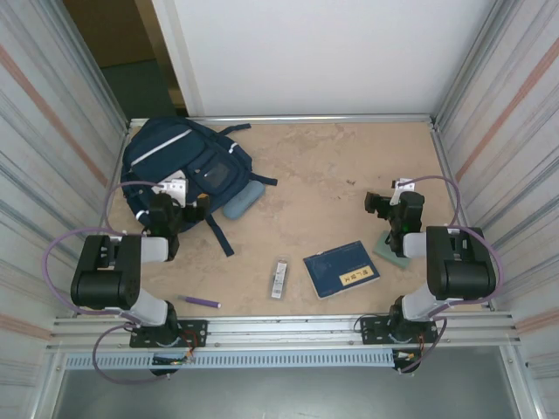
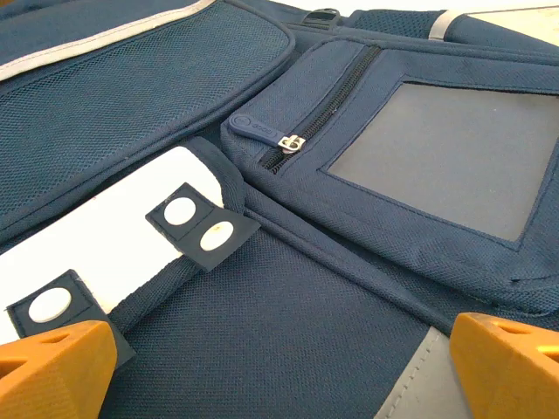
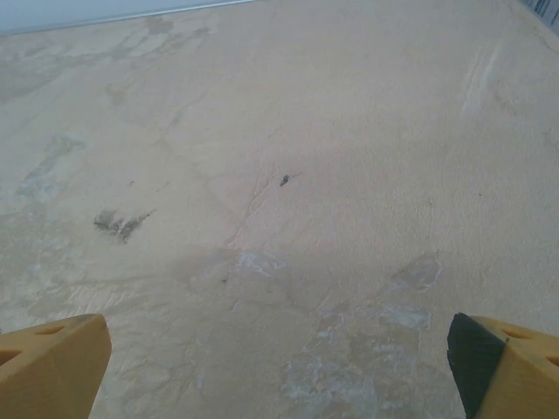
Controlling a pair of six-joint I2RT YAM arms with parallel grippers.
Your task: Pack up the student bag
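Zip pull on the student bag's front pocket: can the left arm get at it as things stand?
Probably yes. The left end effector is open right over the student bag, and the zip pull lies exposed just ahead, with nothing covering it.

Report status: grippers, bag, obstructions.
Left gripper open, over bag. Right gripper open, over bare table. Book, pen, pouch lying outside bag. No obstruction seen.

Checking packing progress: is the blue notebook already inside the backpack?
No, the blue notebook lies flat on the table, well apart from the backpack.
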